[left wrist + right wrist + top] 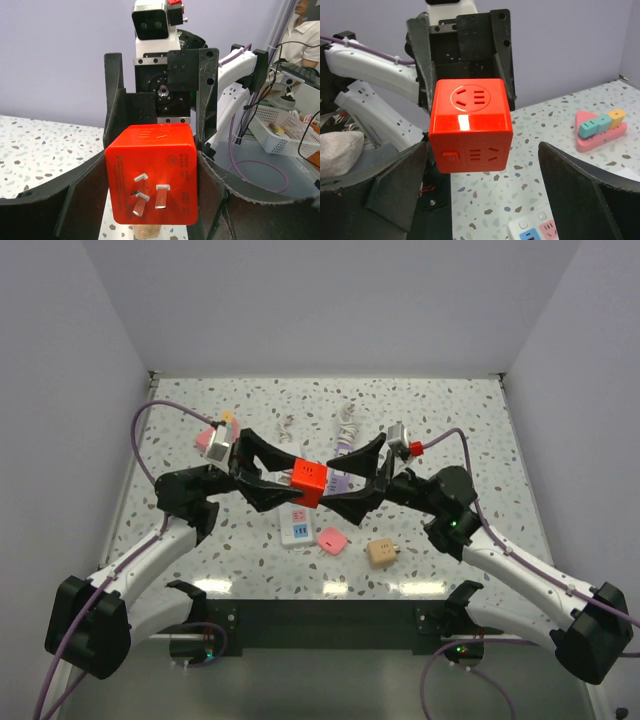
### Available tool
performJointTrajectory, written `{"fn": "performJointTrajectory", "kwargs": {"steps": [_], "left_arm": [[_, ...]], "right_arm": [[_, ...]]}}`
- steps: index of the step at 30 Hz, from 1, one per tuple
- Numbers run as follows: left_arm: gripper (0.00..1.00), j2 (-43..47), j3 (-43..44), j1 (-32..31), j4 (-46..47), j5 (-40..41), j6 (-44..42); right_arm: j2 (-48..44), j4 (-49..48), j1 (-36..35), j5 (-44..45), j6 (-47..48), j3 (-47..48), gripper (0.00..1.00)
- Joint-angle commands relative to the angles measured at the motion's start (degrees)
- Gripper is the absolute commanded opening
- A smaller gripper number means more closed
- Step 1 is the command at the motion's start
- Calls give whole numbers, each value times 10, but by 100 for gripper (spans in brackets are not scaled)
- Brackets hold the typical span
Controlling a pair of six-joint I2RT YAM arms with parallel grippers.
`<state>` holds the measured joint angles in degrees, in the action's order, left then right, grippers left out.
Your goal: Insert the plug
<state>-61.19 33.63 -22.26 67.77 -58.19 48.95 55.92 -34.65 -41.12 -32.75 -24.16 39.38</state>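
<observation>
Red cube plug (308, 480) held in the air over the middle of the surface (450, 420).
Left jaws clenched on its two sides, three metal prongs (150, 196) facing back toward the left wrist. Right jaws released, standing wide to either side of the cube; whether they touch it cannot be told. White power strip (296, 525) lies on the surface below, toward the near edge, pink cube (331, 539) and tan cube (380, 553) just to its right.

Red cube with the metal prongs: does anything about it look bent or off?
No. On the red cube, the lower-left prong slants to mirror the upper-left one, with a straight prong beside them, as on a normal three-pin plug. The cube's casing looks intact.
</observation>
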Motion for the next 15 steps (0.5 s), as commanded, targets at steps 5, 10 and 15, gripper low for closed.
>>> {"fn": "performJointTrajectory", "kwargs": {"steps": [5,10,15], "left_arm": [[0,-6,30,9,82,3,39],[0,-19,28,9,123,7,62],[0,-29,24,9,149,8,75]], "right_arm": [[14,-121,3,-80,-33,-13,96],[35,-149,2,-93,-46,-6,95],[52,-164,0,-90,-48,-5,94]]}}
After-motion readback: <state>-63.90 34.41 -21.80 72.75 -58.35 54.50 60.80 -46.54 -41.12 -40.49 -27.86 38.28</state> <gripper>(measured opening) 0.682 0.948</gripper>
